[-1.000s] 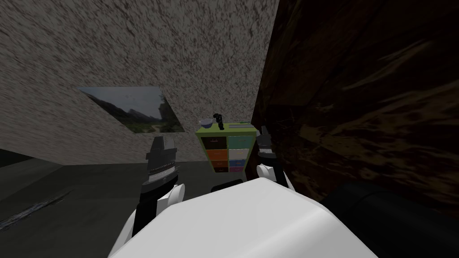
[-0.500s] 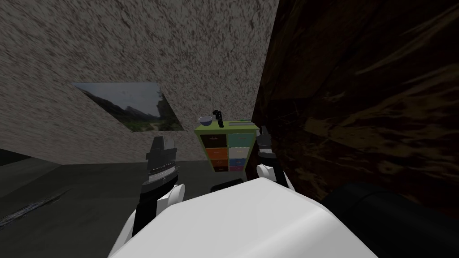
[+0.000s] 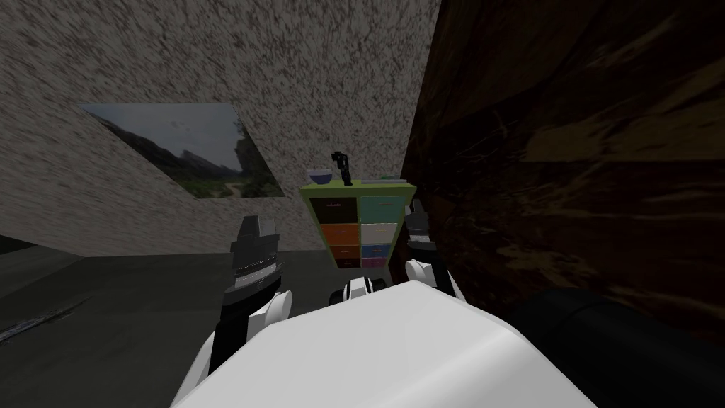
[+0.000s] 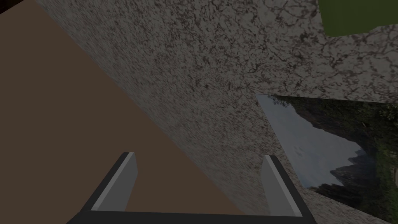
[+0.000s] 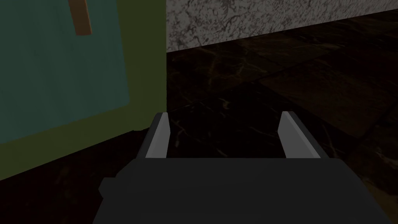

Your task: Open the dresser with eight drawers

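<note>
The dresser [image 3: 357, 223] stands ahead against the back wall, a green frame with two columns of coloured drawers, all looking closed. In the right wrist view its teal drawer front [image 5: 58, 66] with a brown handle [image 5: 79, 17] lies beside my right gripper [image 5: 225, 113]. That gripper is open and holds nothing, pointing just past the dresser's green edge [image 5: 144, 58] at a dark wall. In the head view the right gripper [image 3: 418, 212] sits by the dresser's right side. My left gripper [image 3: 256, 223] is raised to the dresser's left, and its fingers [image 4: 200, 155] stand open and hold nothing.
A bowl [image 3: 319, 176], a black object [image 3: 343, 168] and a flat item [image 3: 386, 181] rest on the dresser top. A dark brown marbled wall [image 3: 566, 177] runs close along the right. A landscape picture [image 3: 191, 152] hangs on the speckled grey wall. Dark floor [image 3: 141, 304] lies to the left.
I have moved closer: the dresser looks larger and sits higher in the head view, and the picture has slid left and up. Both arms hold their pose.
</note>
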You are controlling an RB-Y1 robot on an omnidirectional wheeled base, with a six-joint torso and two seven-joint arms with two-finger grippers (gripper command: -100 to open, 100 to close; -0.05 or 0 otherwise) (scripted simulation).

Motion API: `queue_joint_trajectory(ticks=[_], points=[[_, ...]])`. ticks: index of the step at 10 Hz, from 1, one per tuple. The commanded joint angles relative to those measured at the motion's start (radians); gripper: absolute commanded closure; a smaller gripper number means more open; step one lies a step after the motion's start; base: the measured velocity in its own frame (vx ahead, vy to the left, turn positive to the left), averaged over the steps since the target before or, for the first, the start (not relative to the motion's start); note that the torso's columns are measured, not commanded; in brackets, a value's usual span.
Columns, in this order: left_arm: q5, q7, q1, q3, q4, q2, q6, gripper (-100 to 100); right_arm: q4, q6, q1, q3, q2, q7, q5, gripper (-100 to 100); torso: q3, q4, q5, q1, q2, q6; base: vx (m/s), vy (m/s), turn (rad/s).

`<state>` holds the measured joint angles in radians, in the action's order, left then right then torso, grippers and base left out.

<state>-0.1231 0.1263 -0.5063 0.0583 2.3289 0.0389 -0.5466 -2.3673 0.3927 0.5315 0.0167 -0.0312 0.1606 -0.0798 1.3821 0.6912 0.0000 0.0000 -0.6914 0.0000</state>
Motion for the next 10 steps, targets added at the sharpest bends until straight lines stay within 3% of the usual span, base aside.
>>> queue_joint_trajectory(ticks=[1,5,10], points=[[0.000,0.000,0.000,0.000,0.000,0.000,0.000,0,0.002,-0.003,0.002,0.007,0.072,0.014,0.015,-100,0.069,0.033,0.000,0.001,-0.034,0.000,0.014,0.026,-0.013],[0.000,0.000,0.000,0.000,0.000,0.000,0.000,0,0.005,-0.015,0.010,0.033,0.172,0.063,0.068,-100,0.094,0.047,0.001,0.002,-0.046,0.000,0.022,0.066,-0.019],[0.000,0.000,0.000,0.000,0.000,0.000,0.000,0,0.003,-0.036,0.028,0.084,0.244,0.163,0.176,-100,0.094,0.047,0.000,0.000,-0.046,0.000,0.041,0.108,-0.031]])
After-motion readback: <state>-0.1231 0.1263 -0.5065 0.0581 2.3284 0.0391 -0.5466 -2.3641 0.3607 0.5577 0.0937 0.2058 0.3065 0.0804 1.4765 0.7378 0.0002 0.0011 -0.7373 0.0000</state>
